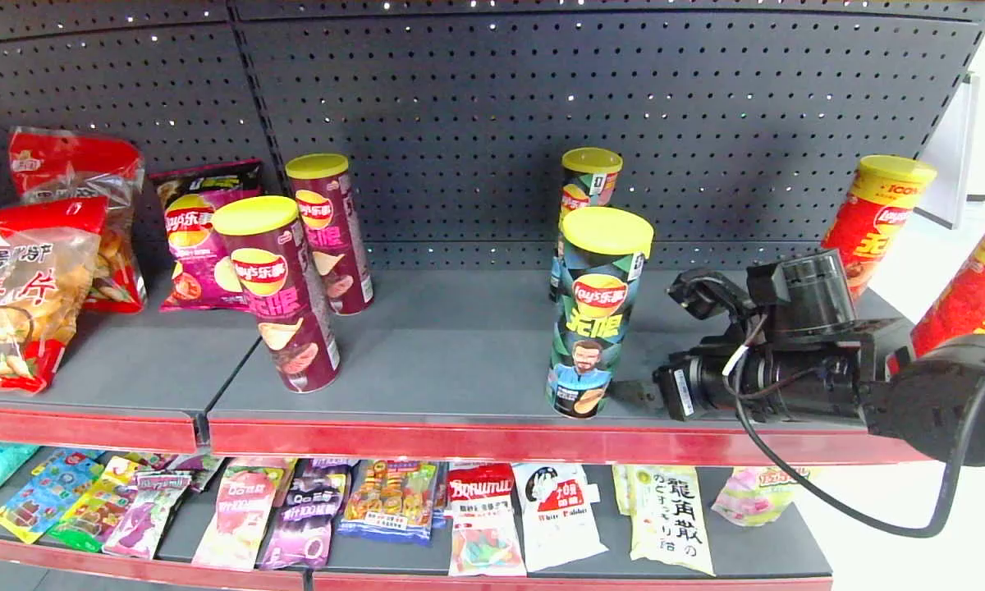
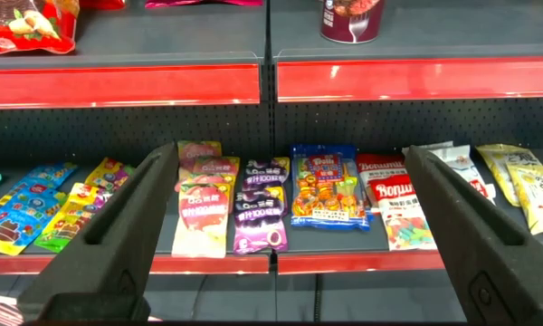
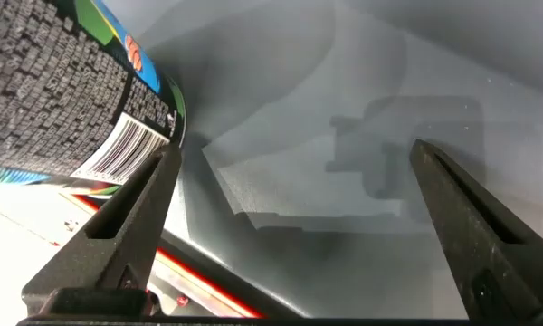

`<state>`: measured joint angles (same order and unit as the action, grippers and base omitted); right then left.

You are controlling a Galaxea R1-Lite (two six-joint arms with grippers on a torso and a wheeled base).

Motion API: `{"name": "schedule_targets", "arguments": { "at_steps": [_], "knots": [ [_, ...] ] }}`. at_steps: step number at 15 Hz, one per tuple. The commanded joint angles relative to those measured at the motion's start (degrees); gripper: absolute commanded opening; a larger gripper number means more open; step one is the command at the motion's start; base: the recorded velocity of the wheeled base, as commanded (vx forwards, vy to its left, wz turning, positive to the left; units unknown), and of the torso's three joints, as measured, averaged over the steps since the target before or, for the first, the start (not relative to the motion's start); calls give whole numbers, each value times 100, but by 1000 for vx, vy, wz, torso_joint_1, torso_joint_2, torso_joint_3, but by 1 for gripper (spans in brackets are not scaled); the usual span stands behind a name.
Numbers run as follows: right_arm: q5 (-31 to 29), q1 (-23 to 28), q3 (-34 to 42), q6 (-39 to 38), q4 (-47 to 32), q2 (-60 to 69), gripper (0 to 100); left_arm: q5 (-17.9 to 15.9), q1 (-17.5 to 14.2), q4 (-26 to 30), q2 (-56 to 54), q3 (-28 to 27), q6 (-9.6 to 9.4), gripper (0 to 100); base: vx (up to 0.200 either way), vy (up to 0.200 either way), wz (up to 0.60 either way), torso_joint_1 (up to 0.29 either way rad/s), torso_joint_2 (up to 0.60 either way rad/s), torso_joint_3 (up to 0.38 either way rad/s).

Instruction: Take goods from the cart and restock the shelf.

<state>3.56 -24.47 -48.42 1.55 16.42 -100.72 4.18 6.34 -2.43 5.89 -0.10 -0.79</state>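
Right gripper (image 3: 294,154) sits low on the shelf (image 1: 460,353), fingers apart and empty, the teal chip can (image 1: 595,328) upright just beside one fingertip, near the front edge. Best exit looks straight back, since any sideways sweep could tip that can. Left gripper (image 2: 291,152) is spread wide too, holding nothing.

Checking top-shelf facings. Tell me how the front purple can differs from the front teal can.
The front purple can is maroon-purple; the front teal can is teal with green and black patches. The purple can stands left, the teal can right, beside the right gripper. The teal can sits nearer the shelf edge. Both stand upright with yellow lids.
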Motion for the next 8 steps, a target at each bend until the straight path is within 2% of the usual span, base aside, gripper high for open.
{"name": "schedule_targets", "arguments": {
  "at_steps": [1,8],
  "knots": [
    [-4,-41,-36,3,10,-27,100,4,-1,-4,9,1,-9,100,0,0,0,0,0,0],
    [-84,-23,52,-5,1,131,100,-5,-1,-4,9,1,0,100,0,0,0,0,0,0]
  ]
}}
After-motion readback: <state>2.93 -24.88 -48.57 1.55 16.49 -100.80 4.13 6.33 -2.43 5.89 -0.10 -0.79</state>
